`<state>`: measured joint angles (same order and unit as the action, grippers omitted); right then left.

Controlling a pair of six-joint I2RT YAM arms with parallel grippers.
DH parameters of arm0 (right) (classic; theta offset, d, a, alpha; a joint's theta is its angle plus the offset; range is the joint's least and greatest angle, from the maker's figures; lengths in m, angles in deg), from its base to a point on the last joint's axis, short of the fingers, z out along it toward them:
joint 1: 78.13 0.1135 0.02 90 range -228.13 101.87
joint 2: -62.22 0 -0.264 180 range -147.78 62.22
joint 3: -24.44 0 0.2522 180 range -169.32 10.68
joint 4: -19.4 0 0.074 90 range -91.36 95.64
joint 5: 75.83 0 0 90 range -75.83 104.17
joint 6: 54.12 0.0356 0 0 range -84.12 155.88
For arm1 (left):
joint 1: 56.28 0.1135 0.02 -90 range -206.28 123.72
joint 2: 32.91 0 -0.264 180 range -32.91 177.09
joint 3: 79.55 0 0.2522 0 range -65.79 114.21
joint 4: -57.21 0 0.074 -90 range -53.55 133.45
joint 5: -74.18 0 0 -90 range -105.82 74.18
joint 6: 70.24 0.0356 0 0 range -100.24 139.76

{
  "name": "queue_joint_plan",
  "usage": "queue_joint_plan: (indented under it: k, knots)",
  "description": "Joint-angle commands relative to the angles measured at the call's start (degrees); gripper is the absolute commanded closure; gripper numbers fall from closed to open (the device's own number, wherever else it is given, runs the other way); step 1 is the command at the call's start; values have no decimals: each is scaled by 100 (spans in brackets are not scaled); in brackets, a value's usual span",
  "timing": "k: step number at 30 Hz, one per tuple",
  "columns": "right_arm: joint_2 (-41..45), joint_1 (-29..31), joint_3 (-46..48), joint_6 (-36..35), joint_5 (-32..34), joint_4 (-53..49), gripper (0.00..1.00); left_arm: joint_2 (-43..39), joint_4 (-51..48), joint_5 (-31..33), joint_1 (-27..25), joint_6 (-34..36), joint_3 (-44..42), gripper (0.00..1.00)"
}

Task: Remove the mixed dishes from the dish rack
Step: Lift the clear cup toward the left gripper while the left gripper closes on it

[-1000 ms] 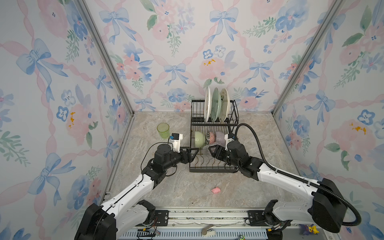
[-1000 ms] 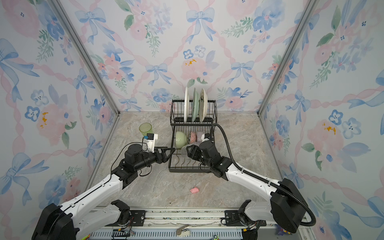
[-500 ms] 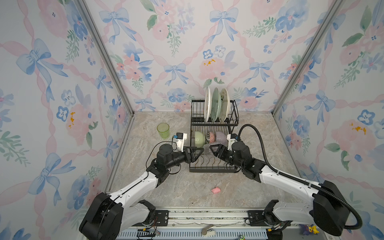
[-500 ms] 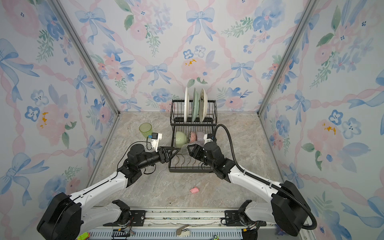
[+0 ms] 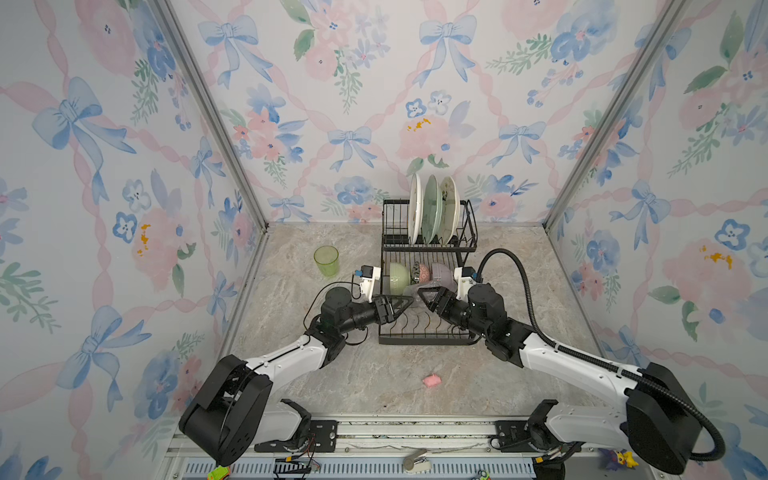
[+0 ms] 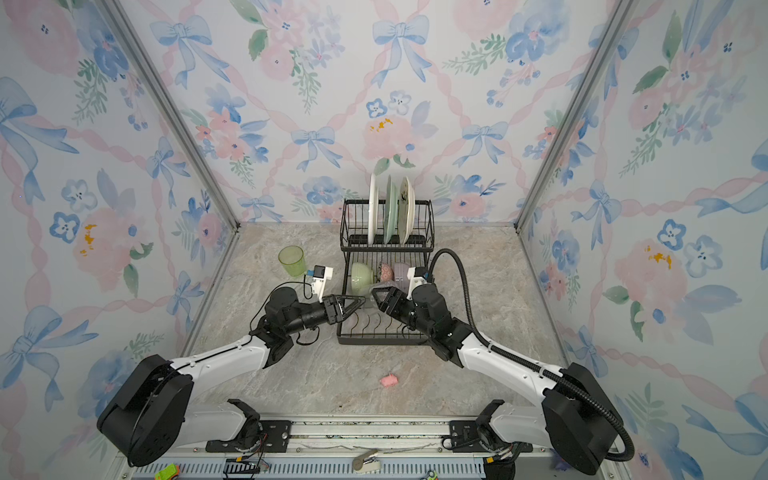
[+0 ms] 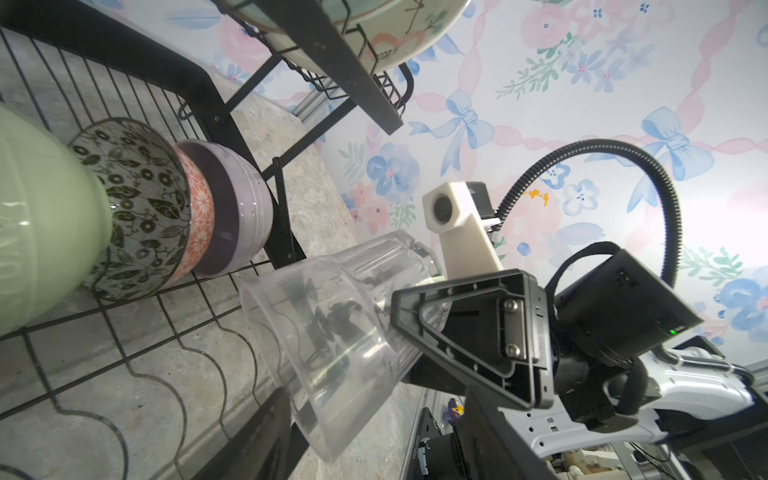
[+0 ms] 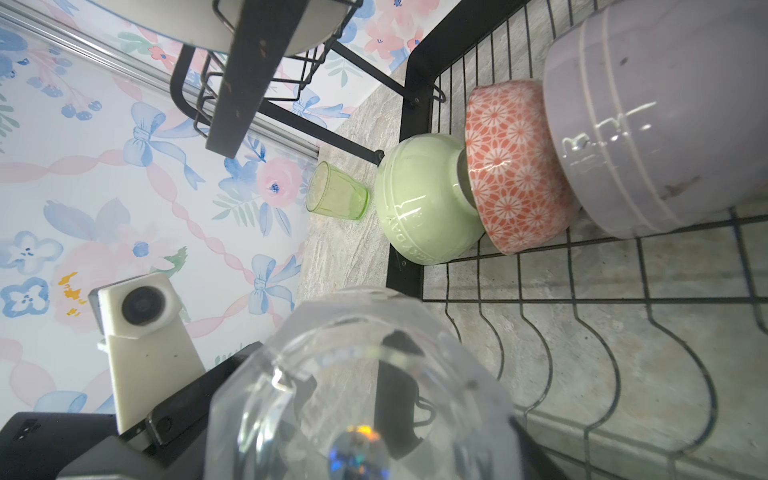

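Right gripper point(image 5: 423, 294) holds the glass point(image 7: 332, 332) over the rack point(image 5: 428, 340).
It clamps the glass's base; the glass lies tipped sideways just above the rack's lower tier, near the bowls point(image 5: 399, 277). Left gripper point(image 5: 404, 302) sits at the glass's mouth; it does not grip yet; whether it is closing cannot be told.

green bowl point(image 7: 41, 232): cut by edge | clear glass point(image 8: 357, 395): cropped, blurred

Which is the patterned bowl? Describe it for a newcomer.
Find the black dish rack by the back wall. On its lower tier three bowls stand on edge; the patterned bowl, coral with white flowers, is between the plain green bowl and lavender bowl.
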<state>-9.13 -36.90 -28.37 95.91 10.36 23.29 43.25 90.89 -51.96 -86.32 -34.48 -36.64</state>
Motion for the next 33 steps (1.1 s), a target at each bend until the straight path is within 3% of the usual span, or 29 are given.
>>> queue_joint_plan:
  k: [1,8,15,18,20,25,29,32,33]
  knots:
    - [40,-62,72,136,-168,501,35,330,1096,-382,-28,-588,12,41]
    - [69,-68,99,202,-252,590,35,857,2341,-567,-37,-1271,-84,57]
    - [42,-67,116,277,-349,700,34,1048,2586,-583,-52,-1380,-42,67]
    - [28,-70,107,281,-357,704,34,1017,2590,-587,-54,-1343,-30,80]
    - [33,-72,116,290,-361,706,34,1015,2587,-573,-61,-1335,-30,99]
    - [64,-82,146,293,-356,714,30,1067,2588,-568,-62,-1370,-49,100]
    - [219,-98,237,252,-250,674,11,880,2519,-503,-63,-1251,-110,100]
    - [388,-107,273,116,-107,476,0,571,1773,-361,-72,-881,-64,100]
    - [446,-103,258,60,-20,327,3,449,1463,-280,-75,-707,-33,100]
